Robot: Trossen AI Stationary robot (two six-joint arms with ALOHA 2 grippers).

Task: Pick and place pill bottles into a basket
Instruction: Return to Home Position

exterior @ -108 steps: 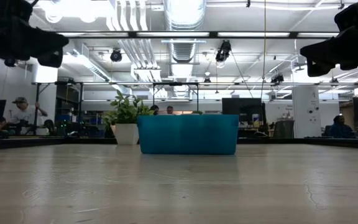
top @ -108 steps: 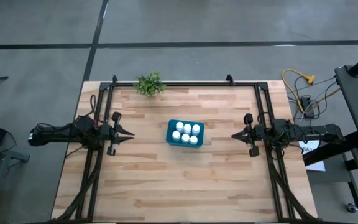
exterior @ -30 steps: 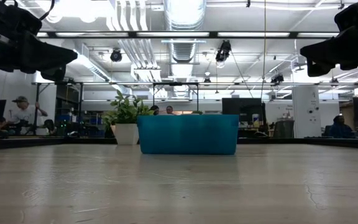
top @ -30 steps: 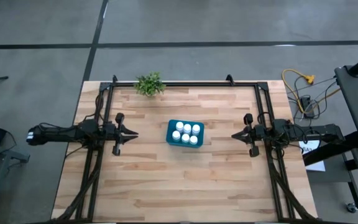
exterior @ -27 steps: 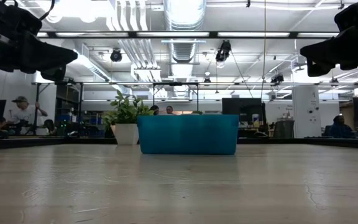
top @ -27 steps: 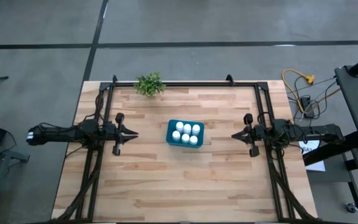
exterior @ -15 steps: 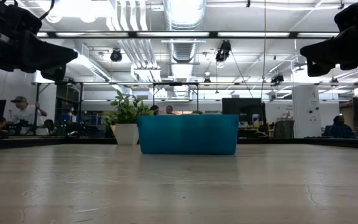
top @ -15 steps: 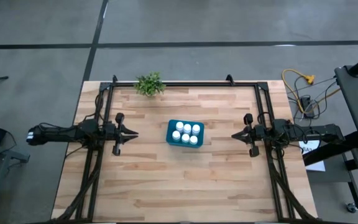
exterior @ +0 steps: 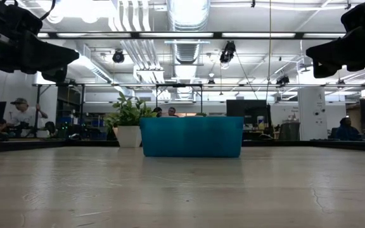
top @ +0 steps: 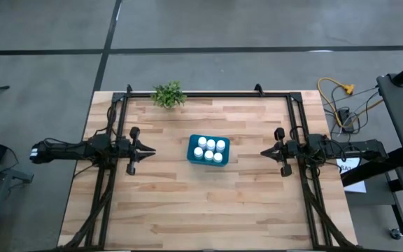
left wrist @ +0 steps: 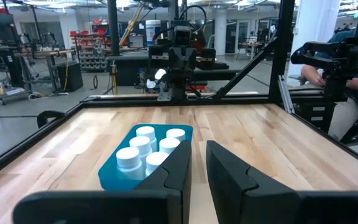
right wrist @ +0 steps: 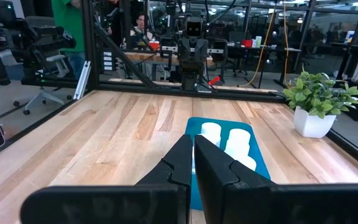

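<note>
You have little left to spoil here: all six pill bottles [top: 211, 143] stand upright, caps up, in two rows of three inside the basket [top: 190, 148]. It sits mid-table [top: 208, 210], slightly nearer the far edge where the plant [top: 168, 94] is. Its long axis runs roughly from left edge to right edge, a little skewed. The main risk, I'd judge, is an arm sweeping low across the centre and clipping the rim, sliding or tipping the basket. The left gripper [top: 149, 149], by the left edge, shows a narrow gap and holds nothing. The right gripper [top: 264, 151], by the right edge, is closed and empty. Both are well apart from the basket.
</note>
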